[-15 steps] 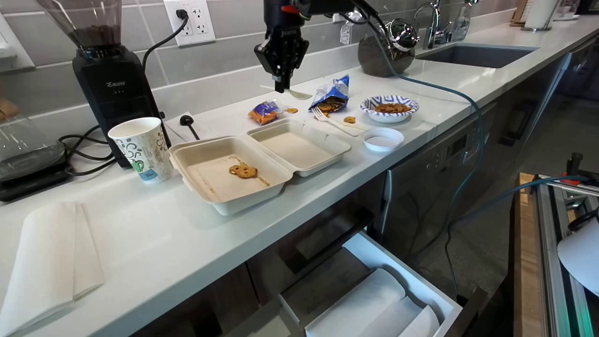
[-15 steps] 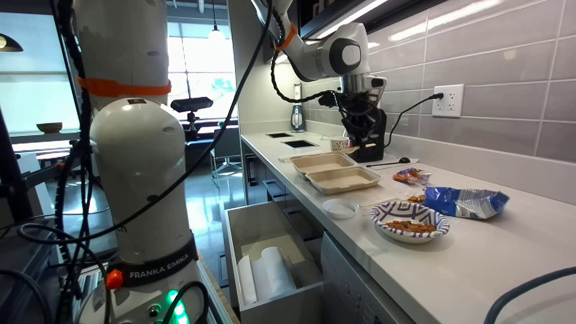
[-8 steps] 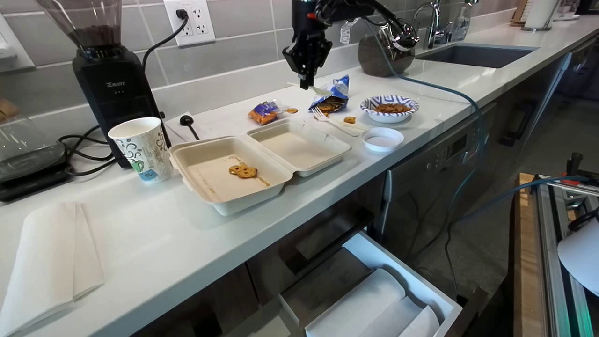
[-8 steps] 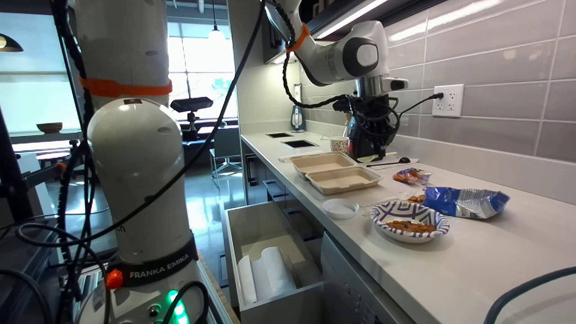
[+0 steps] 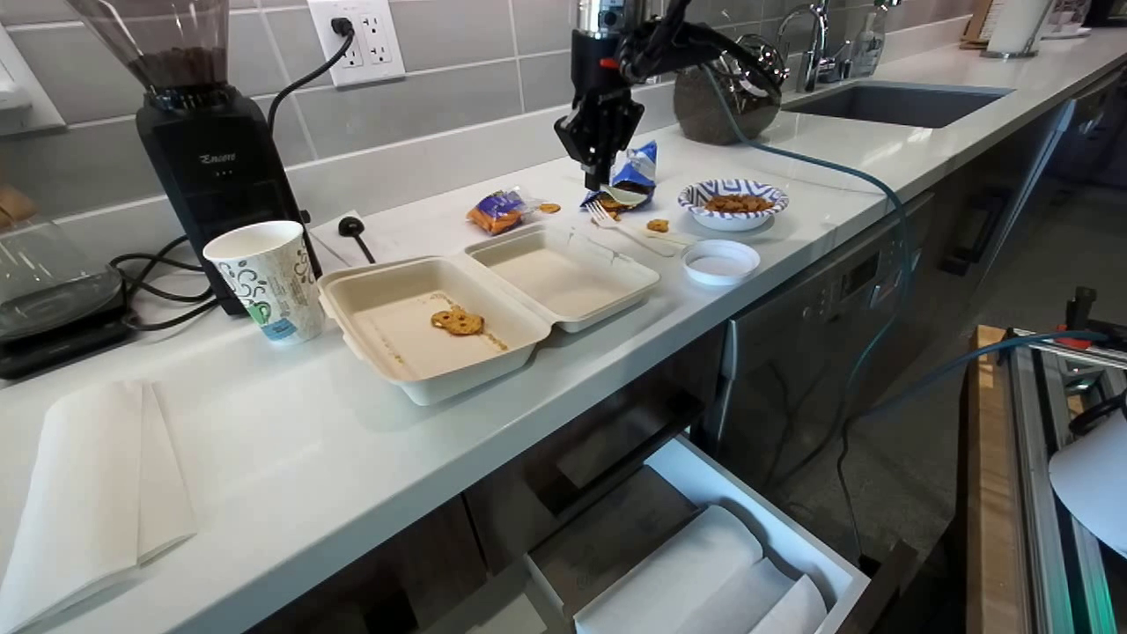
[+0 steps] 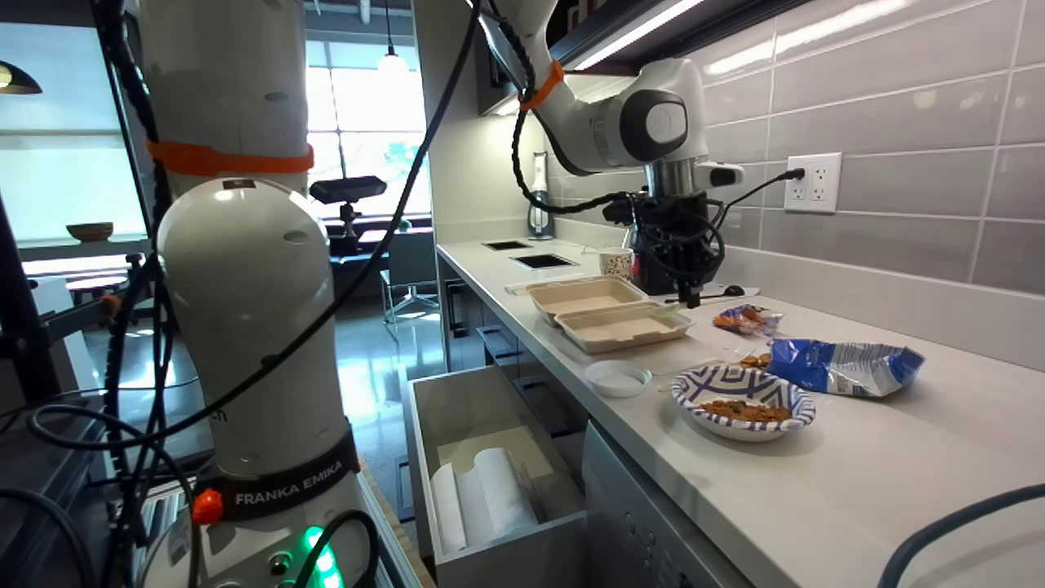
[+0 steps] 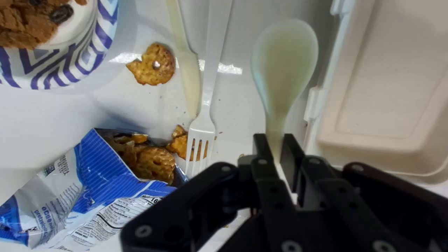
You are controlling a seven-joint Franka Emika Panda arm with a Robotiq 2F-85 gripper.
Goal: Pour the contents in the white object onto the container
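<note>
The hand point(image 7: 275, 140) has sunk lower, pinching a spoon point(image 7: 285, 57); low cup point(image 5: 720, 264) and box point(image 5: 563, 275) sit near the worktop's point(image 5: 290, 431) front edge.

In an exterior view, clamshell box point(image 5: 563, 275) on counter point(image 5: 352, 449), cracker point(image 5: 458, 322) in left half. Paper cup point(image 5: 271, 286) left of box, before grinder point(image 5: 220, 180); small packet point(image 5: 499, 212) behind box. Low cup point(image 5: 720, 263) right of box, bowl point(image 5: 733, 223) with snack bits point(image 5: 738, 203) behind that; snack bag point(image 5: 644, 165) between packet and bowl. Wrist view: spoon point(image 7: 286, 57) in gripper point(image 7: 275, 140), above counter, between fork point(image 7: 209, 84) and box
</note>
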